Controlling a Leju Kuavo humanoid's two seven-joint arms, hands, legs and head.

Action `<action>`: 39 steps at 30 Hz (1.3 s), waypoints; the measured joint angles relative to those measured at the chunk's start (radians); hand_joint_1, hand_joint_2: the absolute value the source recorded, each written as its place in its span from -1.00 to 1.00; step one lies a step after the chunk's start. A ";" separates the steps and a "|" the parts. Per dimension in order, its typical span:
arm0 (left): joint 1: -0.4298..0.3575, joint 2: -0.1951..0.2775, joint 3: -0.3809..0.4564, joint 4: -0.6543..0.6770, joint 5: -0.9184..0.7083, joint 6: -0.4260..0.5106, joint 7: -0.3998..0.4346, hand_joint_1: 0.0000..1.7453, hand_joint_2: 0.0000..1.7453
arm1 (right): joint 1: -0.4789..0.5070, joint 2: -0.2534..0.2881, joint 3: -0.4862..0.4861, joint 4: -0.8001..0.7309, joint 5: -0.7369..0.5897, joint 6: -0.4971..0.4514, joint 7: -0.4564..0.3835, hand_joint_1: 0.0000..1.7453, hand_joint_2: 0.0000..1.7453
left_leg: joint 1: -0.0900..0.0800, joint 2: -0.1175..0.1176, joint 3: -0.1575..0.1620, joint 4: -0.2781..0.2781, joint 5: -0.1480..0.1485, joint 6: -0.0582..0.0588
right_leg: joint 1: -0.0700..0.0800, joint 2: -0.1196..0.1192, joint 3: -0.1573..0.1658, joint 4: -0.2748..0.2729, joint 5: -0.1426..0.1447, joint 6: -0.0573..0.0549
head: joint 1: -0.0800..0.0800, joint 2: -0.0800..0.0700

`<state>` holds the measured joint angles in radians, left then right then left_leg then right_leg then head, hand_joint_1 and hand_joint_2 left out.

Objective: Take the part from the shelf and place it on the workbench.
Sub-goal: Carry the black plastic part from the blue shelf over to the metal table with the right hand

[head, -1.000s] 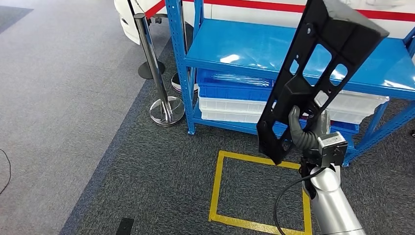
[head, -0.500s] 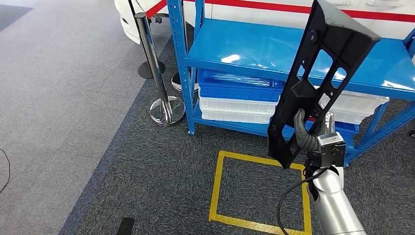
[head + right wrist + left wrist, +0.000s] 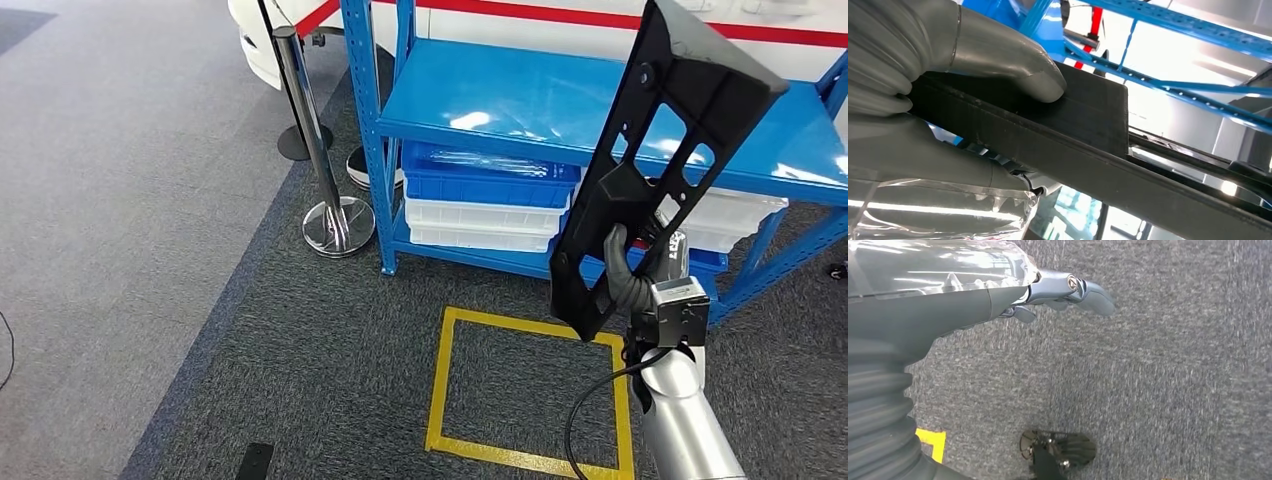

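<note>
Head view: the right hand [image 3: 630, 275] grips the long black part [image 3: 655, 150], raised upright and tilted before the blue shelf [image 3: 520, 100] with its stacked trays [image 3: 490, 195]; a chrome post [image 3: 315, 150] stands beside it.

Left wrist view: the left hand [image 3: 1063, 290] hangs over grey carpet [image 3: 1158, 380], fingers loosely extended, holding nothing.

Right wrist view: the thumb [image 3: 1003, 60] presses the part.

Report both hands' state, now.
Left hand: holds nothing, hanging over the carpet; open.
Right hand: grips the long black slotted part, raised in front of the blue shelf.
</note>
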<state>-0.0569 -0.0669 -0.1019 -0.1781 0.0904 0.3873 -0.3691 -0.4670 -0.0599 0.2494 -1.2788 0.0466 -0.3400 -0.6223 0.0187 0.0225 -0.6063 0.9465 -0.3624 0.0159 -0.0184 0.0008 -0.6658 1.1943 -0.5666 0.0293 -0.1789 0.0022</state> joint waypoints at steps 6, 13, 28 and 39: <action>0.001 -0.001 0.000 0.000 -0.003 -0.003 0.004 -1.00 1.00 | 0.015 -0.004 -0.022 -0.004 0.002 0.006 -0.002 1.00 1.00 | 0.022 0.037 -0.028 0.058 -0.023 -0.041 | -0.032 -0.046 0.064 -0.120 0.083 0.038 | 0.000 0.000; 0.004 0.001 -0.001 0.000 -0.004 0.000 0.011 -1.00 1.00 | 0.018 -0.007 -0.040 -0.006 0.008 0.030 0.001 1.00 1.00 | 0.028 0.047 -0.033 0.074 -0.064 -0.072 | -0.023 -0.024 0.054 -0.135 0.099 -0.027 | 0.000 0.000; 0.003 0.002 -0.002 0.000 -0.019 0.000 0.012 -1.00 1.00 | 0.063 -0.009 -0.069 -0.043 0.030 0.015 -0.006 1.00 1.00 | 0.022 0.040 0.047 -0.063 0.025 -0.006 | -0.018 -0.006 0.064 -0.145 0.091 -0.023 | 0.001 0.000; 0.005 -0.002 -0.003 0.000 -0.018 -0.007 -0.002 -1.00 1.00 | 0.099 -0.016 -0.094 -0.084 0.051 -0.012 -0.019 1.00 1.00 | 0.078 0.099 0.005 0.062 -0.046 -0.128 | -0.059 -0.072 0.008 -0.084 0.095 0.015 | 0.004 0.000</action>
<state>-0.0517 -0.0684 -0.1046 -0.1785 0.0723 0.3805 -0.3707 -0.3680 -0.0754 0.1556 -1.3628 0.0973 -0.3519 -0.6413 0.0964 0.1217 -0.6010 1.0088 -0.4088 -0.1122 -0.0772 -0.0713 -0.6581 1.1101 -0.4712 0.0440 -0.1748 0.0020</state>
